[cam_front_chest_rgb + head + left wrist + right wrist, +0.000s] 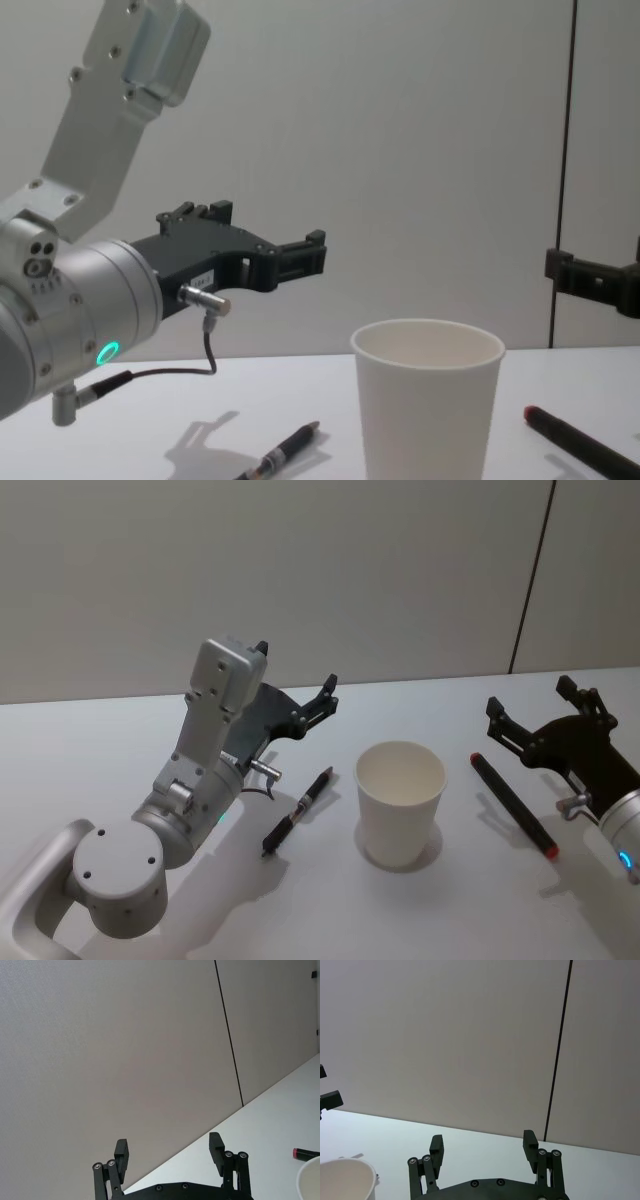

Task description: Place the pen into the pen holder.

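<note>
Cups: one; a white paper cup (pixel 400 800).
Pens: two; a slim black pen (pixel 297 811) at the cup's left, a thicker black pen (pixel 513 804) with a red tip at its right.
Grippers: two; the left gripper (pixel 296 666) and the right gripper (pixel 530 696), each with two fingers.
Tables: one; a white table (pixel 120 740).
Wall seams: one; a dark vertical line (pixel 530 575).

The head view looks down from above. The chest view looks across, low and close. Both share the white paper cup (pixel 400 802). Wrist views face the wall (pixel 125 1060).
</note>
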